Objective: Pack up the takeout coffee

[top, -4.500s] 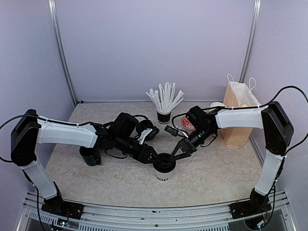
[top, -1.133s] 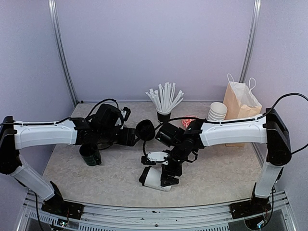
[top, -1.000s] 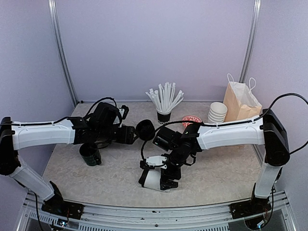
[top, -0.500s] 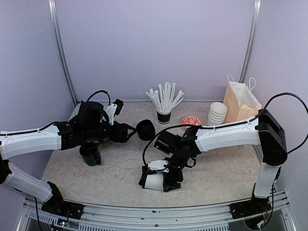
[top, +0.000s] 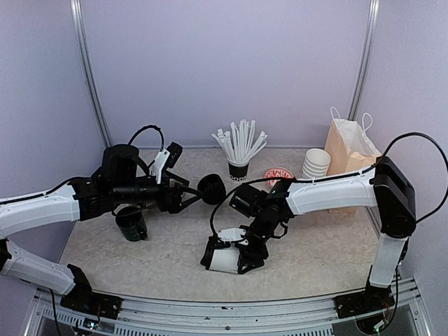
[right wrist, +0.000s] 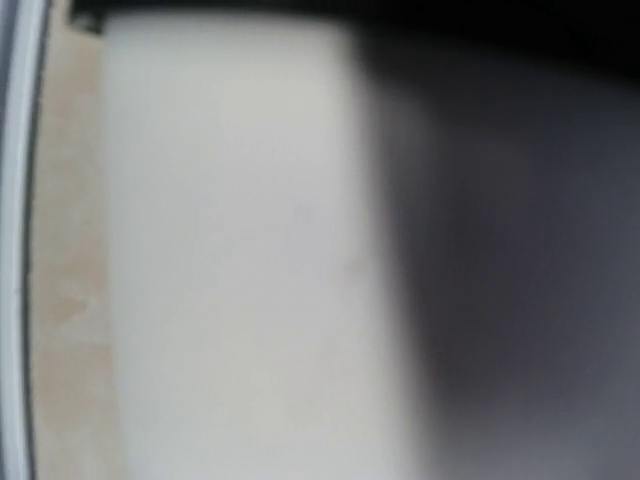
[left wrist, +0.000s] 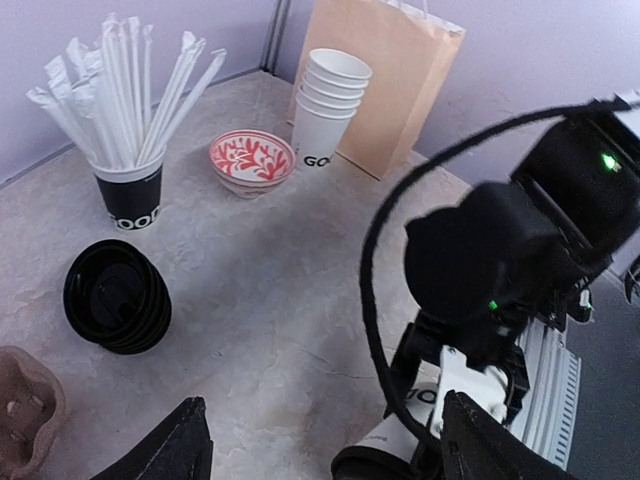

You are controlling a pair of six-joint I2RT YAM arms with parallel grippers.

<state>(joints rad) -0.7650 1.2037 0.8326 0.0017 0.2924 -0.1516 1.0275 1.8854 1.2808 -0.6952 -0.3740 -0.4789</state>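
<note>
The takeout coffee (top: 218, 260), a white paper cup with a black lid, lies on its side near the table's front edge, lid toward the left. My right gripper (top: 229, 255) reaches down over it with a finger on each side; whether the fingers press the cup does not show. The cup's white wall (right wrist: 230, 250) fills the blurred right wrist view. In the left wrist view the cup (left wrist: 440, 400) shows under the right arm. My left gripper (top: 189, 198) hovers open and empty, well left of the cup (left wrist: 325, 455).
A stack of black lids (top: 211, 188) lies mid-table. A black cup of straws (top: 239, 150), a red patterned bowl (top: 278, 174), stacked white cups (top: 316, 162) and a brown paper bag (top: 346, 157) line the back right. A green mug (top: 131, 224) stands under the left arm.
The cup, upright earlier, lies on its side. The right gripper's jaws have narrowed around it over the last second. The left arm has drawn back to the left.
</note>
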